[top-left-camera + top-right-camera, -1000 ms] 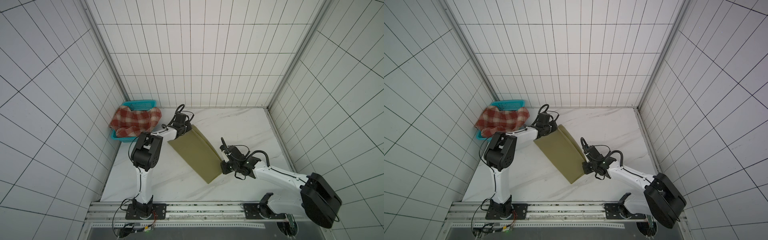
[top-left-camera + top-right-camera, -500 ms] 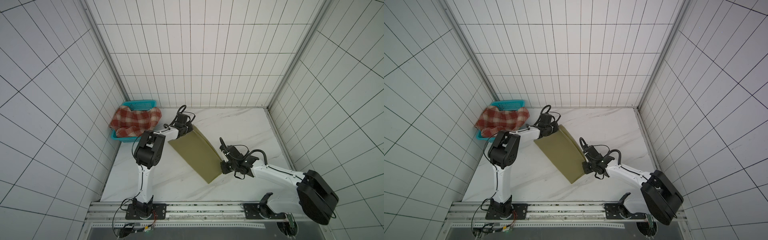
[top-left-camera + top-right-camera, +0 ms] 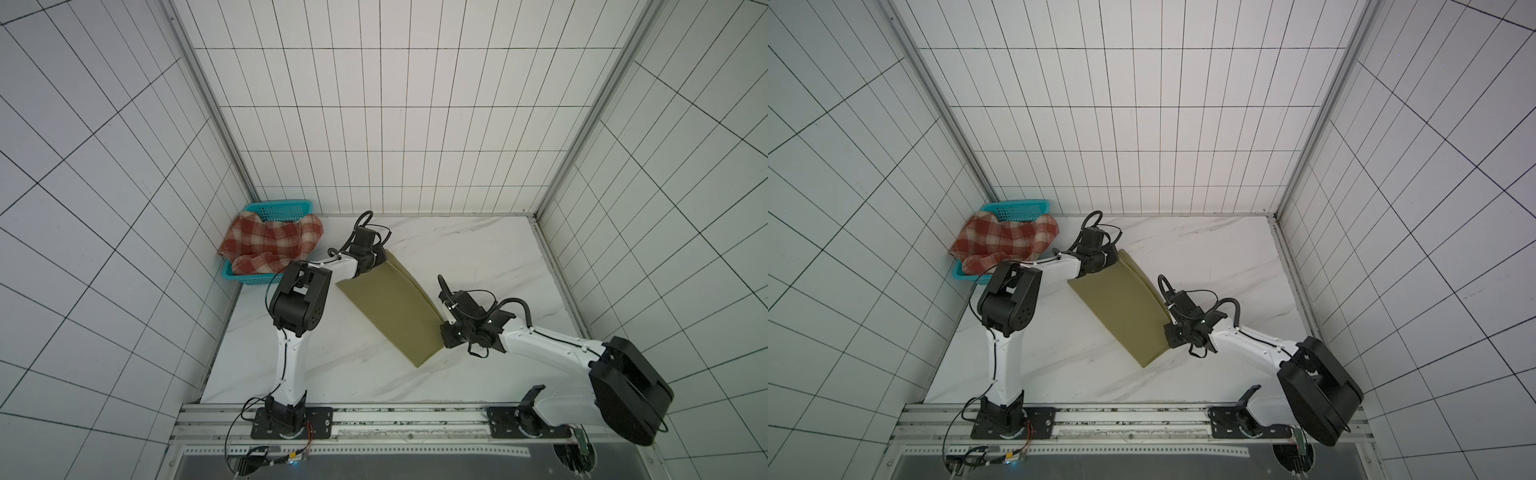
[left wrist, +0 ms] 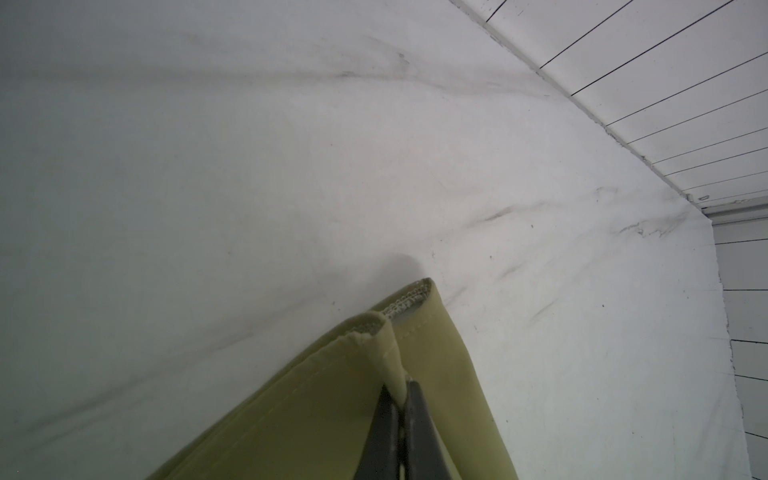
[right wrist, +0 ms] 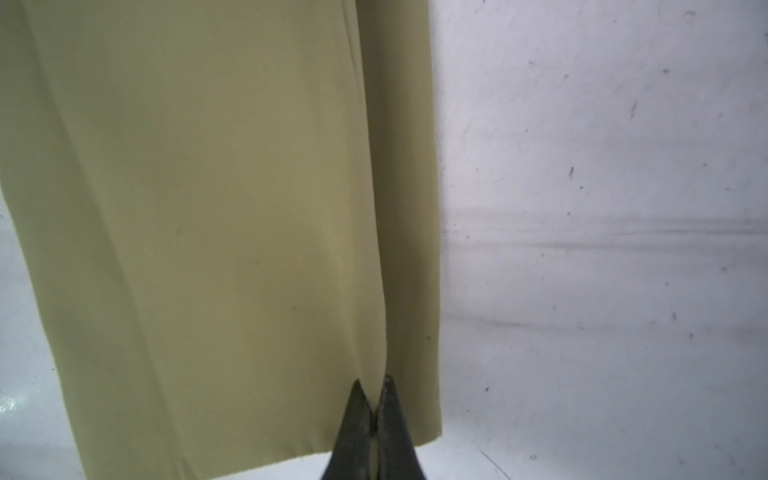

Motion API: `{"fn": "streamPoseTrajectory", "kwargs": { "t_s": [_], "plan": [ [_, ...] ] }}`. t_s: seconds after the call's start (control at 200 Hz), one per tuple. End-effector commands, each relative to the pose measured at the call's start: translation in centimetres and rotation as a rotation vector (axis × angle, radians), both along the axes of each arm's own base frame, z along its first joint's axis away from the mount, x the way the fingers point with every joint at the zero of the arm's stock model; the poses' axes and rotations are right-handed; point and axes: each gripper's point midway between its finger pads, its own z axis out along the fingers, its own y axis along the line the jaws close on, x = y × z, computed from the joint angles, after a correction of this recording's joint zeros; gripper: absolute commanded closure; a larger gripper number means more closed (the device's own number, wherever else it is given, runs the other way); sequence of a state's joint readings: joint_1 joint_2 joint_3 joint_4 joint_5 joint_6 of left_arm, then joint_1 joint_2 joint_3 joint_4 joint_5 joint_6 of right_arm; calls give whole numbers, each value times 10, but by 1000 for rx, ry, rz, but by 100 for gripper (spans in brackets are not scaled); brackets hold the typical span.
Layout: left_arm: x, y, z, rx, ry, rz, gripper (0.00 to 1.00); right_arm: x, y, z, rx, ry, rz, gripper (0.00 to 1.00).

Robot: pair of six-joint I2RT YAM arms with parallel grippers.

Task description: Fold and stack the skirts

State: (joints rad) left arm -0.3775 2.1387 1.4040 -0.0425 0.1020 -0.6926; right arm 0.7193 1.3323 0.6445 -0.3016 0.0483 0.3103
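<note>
Pinching the olive skirt [image 3: 386, 307], which lies slantwise mid-counter [image 3: 478, 249], the left fingers [image 4: 384, 436] clamp its far hemmed corner and the right fingers [image 5: 353, 432] its near edge, one fold apparently under way. The plaid skirt [image 3: 270, 243] sits crumpled in the basket [image 3: 286, 206], unfolded. Nothing is stacked, so I judge it under halfway.
</note>
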Motion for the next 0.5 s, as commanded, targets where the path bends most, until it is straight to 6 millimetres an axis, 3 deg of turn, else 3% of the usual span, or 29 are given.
{"fn": "streamPoseTrajectory", "kwargs": {
  "t_s": [0.0, 0.495],
  "plan": [
    [6, -7, 24, -34, -61, -1, 100, 12, 5, 19, 16, -21, -21, 100],
    [5, -21, 32, -60, -76, -19, 100, 5, -1, 19, 20, -9, -33, 100]
  ]
}}
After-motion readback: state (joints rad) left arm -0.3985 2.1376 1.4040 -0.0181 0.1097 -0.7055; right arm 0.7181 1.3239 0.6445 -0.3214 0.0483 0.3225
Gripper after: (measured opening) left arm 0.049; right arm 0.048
